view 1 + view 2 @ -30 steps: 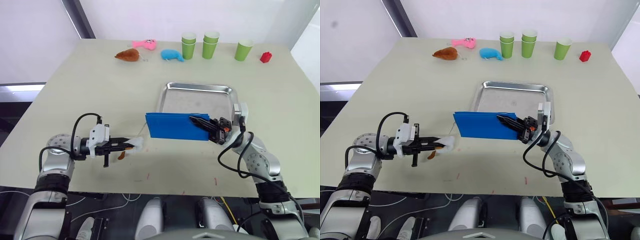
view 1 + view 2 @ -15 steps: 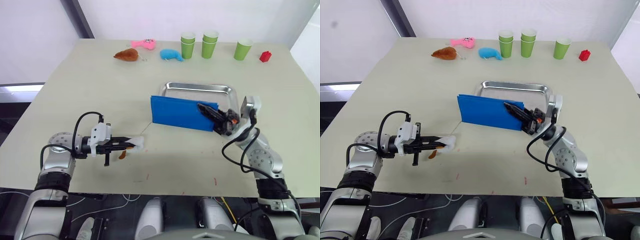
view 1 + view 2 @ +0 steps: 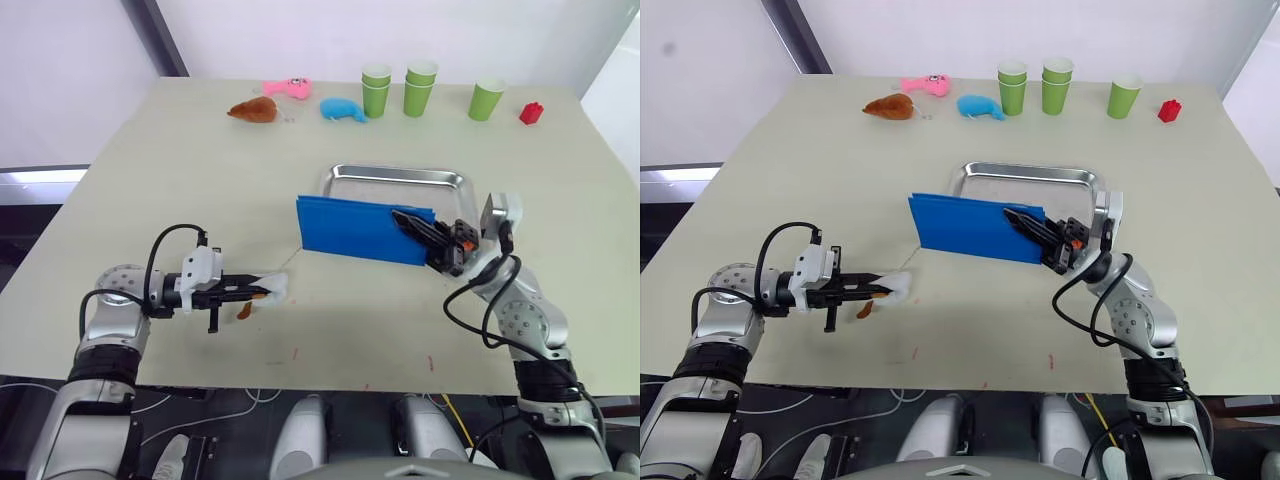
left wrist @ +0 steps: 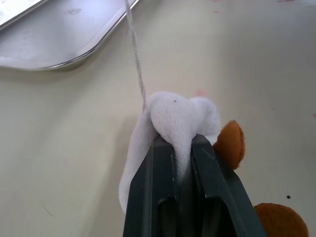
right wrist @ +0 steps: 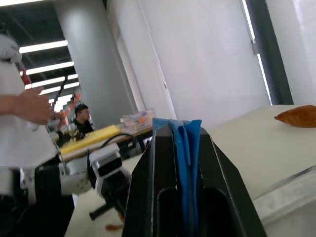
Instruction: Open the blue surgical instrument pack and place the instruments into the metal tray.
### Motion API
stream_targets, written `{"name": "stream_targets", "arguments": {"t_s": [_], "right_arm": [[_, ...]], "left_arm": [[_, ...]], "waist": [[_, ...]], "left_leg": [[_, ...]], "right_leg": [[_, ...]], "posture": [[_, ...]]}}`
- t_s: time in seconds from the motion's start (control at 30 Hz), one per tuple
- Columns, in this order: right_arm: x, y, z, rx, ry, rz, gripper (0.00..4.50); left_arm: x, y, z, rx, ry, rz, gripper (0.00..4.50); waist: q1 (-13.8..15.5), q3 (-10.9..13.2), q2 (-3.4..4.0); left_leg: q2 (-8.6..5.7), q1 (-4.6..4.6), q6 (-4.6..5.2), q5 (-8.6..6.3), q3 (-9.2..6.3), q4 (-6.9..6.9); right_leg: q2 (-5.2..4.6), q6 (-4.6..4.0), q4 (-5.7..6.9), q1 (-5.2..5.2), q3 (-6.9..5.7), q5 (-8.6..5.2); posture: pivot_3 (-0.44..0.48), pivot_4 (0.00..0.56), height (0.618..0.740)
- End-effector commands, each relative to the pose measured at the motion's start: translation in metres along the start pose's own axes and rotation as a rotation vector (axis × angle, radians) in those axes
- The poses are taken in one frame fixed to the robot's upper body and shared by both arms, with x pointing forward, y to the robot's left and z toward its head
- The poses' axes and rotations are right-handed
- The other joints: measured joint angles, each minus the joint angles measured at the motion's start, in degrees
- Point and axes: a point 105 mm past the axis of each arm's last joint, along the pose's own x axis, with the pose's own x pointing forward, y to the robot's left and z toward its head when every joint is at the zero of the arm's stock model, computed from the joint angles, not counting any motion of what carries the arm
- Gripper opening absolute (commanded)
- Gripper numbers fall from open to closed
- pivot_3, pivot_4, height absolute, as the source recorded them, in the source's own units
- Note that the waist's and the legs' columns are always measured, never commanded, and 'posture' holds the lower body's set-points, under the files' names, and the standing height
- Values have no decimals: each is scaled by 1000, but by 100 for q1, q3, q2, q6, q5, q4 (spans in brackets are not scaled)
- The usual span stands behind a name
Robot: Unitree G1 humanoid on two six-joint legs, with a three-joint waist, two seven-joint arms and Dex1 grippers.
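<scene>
My right gripper (image 3: 428,240) is shut on the right edge of the blue surgical instrument pack (image 3: 350,228). The folded pack hangs tilted above the table, over the near rim of the metal tray (image 3: 400,180). In the right wrist view the blue fabric (image 5: 183,140) sits pinched between the two fingers. The instruments are hidden. My left gripper (image 3: 256,293) rests near the table's front left, shut on a small white plush toy (image 4: 177,116) with brown parts.
Three green cups (image 3: 421,88) and a red block (image 3: 530,113) stand at the far edge. A pink toy (image 3: 288,88), a brown toy (image 3: 255,110) and a blue plush (image 3: 343,110) lie beside them. People (image 5: 29,123) show beyond the table.
My right gripper has lifted the blue pack a little higher above the table. The left gripper has stayed put.
</scene>
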Motion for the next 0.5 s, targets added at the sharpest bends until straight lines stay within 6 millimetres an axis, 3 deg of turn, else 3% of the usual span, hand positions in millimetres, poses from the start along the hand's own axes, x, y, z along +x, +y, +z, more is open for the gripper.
{"name": "stream_targets", "arguments": {"t_s": [0.03,0.2,0.4,0.5], "right_arm": [[2,12,-4,-95,33,73,0],[-2,20,-30,-135,106,98,0],[-4,19,-40,-141,111,85,0],[-10,18,-48,-142,145,80,0]], "left_arm": [[-10,-14,-29,-101,126,-43,22],[-20,-7,-23,-100,149,-53,22],[-36,-1,-20,-97,222,-65,22],[-41,6,-18,-121,233,-49,818]], "waist": [[-15,-1,1],[-96,-3,5],[-154,-1,3],[-153,-1,3]], "left_leg": [[0,4,0,0,1,-1],[14,15,0,0,-1,-5],[38,26,-1,0,7,-4],[63,42,-1,0,27,-11]], "right_leg": [[1,0,1,2,0,0],[24,-2,7,3,8,0],[51,-10,7,2,30,5],[70,-14,8,3,36,7]], "posture": [[0,150,740],[0,150,740],[0,150,740],[0,150,740]]}}
